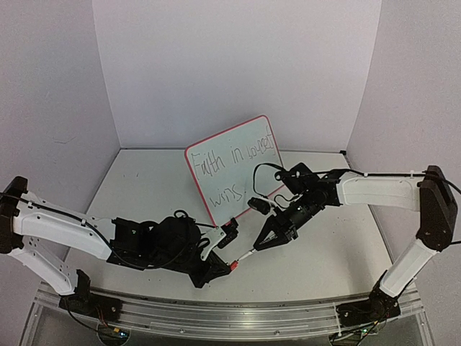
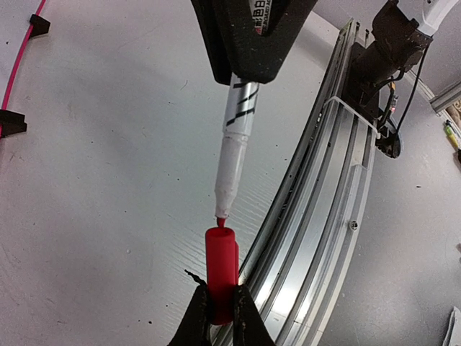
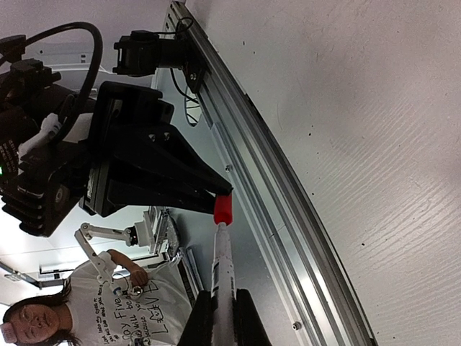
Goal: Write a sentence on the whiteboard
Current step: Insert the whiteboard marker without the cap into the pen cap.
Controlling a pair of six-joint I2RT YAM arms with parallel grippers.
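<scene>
Centrally, the whiteboard [image 1: 248, 182] sits just above both grippers. Right gripper [image 3: 223, 306] clamps the marker [image 2: 236, 137]; left gripper [image 2: 220, 306] pinches the red cap [image 2: 221, 259]

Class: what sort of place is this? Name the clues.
Probably a robotics lab workcell: left arm and right arm mounted on an aluminium rail, plain white walls boxing in the table.

The near right corner of the whiteboard [image 1: 248, 176] was hidden behind the right arm [image 1: 317, 189], and the sentence [image 1: 241, 160] was too small to be read surely. In the left wrist view, the rear of the marker [image 2: 234, 144] was covered by the right gripper [image 2: 245, 76], and the near end of the red cap [image 2: 221, 263] by the left gripper [image 2: 221, 317].
</scene>
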